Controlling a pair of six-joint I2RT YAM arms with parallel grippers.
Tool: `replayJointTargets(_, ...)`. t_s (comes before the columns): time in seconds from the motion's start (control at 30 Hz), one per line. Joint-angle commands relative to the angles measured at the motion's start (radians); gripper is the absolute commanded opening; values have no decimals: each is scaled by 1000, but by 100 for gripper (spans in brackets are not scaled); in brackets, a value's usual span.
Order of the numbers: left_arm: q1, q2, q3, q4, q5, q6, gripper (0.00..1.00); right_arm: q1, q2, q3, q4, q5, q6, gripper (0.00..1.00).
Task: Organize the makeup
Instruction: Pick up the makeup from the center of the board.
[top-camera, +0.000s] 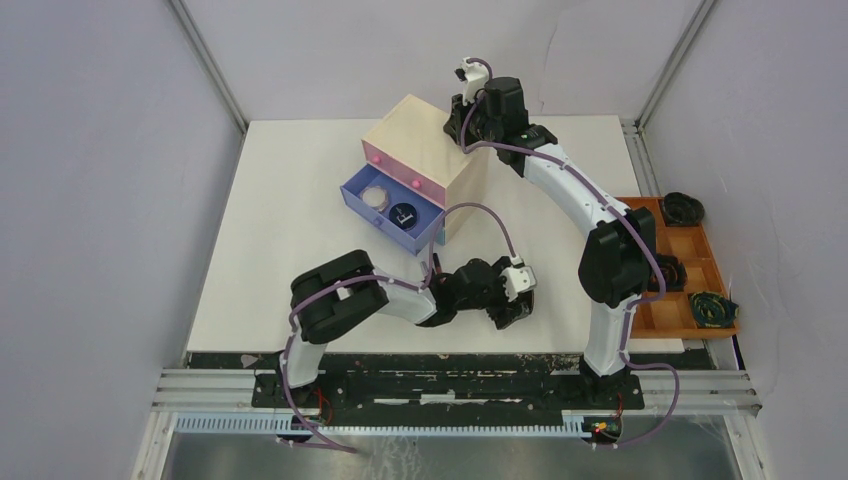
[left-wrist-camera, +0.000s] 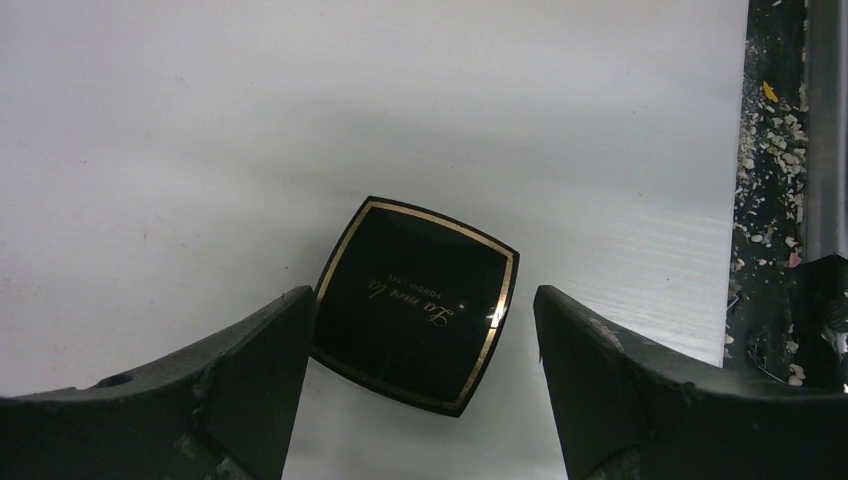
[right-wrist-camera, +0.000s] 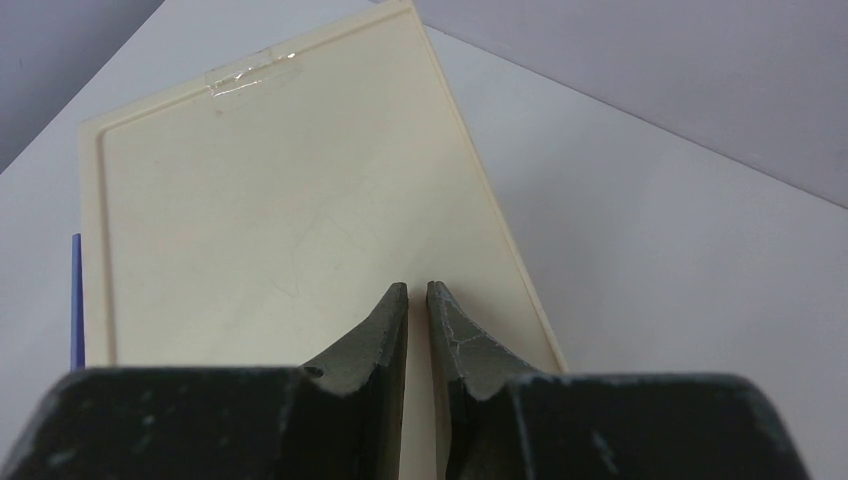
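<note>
A black square compact (left-wrist-camera: 415, 300) with a gold rim and gold lettering lies flat on the white table. My left gripper (left-wrist-camera: 422, 298) stands open around it: the left finger (left-wrist-camera: 250, 380) touches its corner and the right finger (left-wrist-camera: 610, 380) is apart from it. From above, the left gripper (top-camera: 512, 312) hides this compact near the table's front edge. The blue drawer (top-camera: 432, 235) of the beige box (top-camera: 425, 145) is pulled out and holds a round pale jar (top-camera: 377, 196) and a black round compact (top-camera: 405, 215). My right gripper (right-wrist-camera: 417, 290) is shut and empty over the box top (right-wrist-camera: 280, 220).
An orange-brown tray (top-camera: 672, 316) with dark coiled items (top-camera: 712, 308) sits at the table's right edge, beside the right arm. The table's front edge and a dark rail (left-wrist-camera: 790, 200) lie just in front of the compact. Grey walls close in the back and sides.
</note>
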Motion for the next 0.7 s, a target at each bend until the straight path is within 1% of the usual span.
replayJointTargets(0.0,0,57,19,-71,34,-24,85,-34,157,-142,-493,99,-39,20)
replayJointTargets(0.2,0,90,-8,-69,-58,-32,89,-35,152,-147,-486,91,-40,20)
replayJointTargets(0.23,0,91,-12,-67,-69,-33,90,-35,153,-147,-486,90,-39,20)
replayJointTargets(0.3,0,90,-19,-63,-92,-31,100,-35,154,-145,-487,88,-39,20)
replayJointTargets(0.47,0,77,-17,-86,-135,-33,99,-36,151,-143,-486,89,-40,20)
replayJointTargets(0.57,-1,58,-22,-104,-154,-72,99,-36,153,-141,-487,87,-42,20)
replayJointTargets(0.67,0,39,-41,-78,-163,-102,99,-36,156,-139,-486,82,-40,20)
